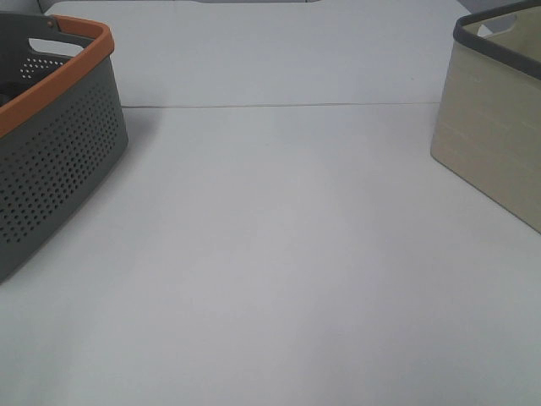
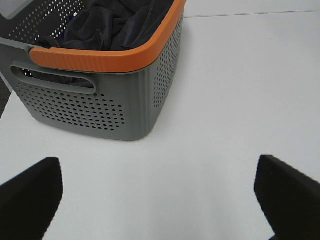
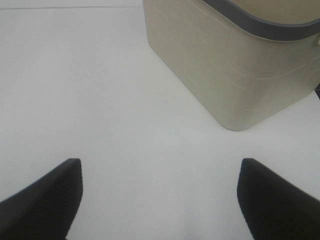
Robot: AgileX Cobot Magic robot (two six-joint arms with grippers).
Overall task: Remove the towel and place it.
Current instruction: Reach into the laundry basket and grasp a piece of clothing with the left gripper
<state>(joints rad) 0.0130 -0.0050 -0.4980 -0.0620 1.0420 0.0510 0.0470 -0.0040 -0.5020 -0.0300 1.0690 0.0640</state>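
The towel [image 2: 117, 22], dark navy and crumpled, lies inside a grey perforated basket with an orange rim [image 2: 107, 60]. In the exterior high view that basket [image 1: 51, 161] stands at the left edge and only a small dark bit of the towel shows. My left gripper [image 2: 160, 192] hangs open over bare table a short way in front of the basket, nothing between its black fingers [image 2: 30, 197]. My right gripper [image 3: 160, 195] is open too, empty, above the table near the beige bin [image 3: 235, 70]. Neither gripper shows in the exterior high view.
The beige fabric-look bin with a dark grey rim [image 1: 499, 127] stands at the right edge of the white table [image 1: 279, 254]. A seam in the tabletop [image 1: 279, 106] runs across between the two containers.
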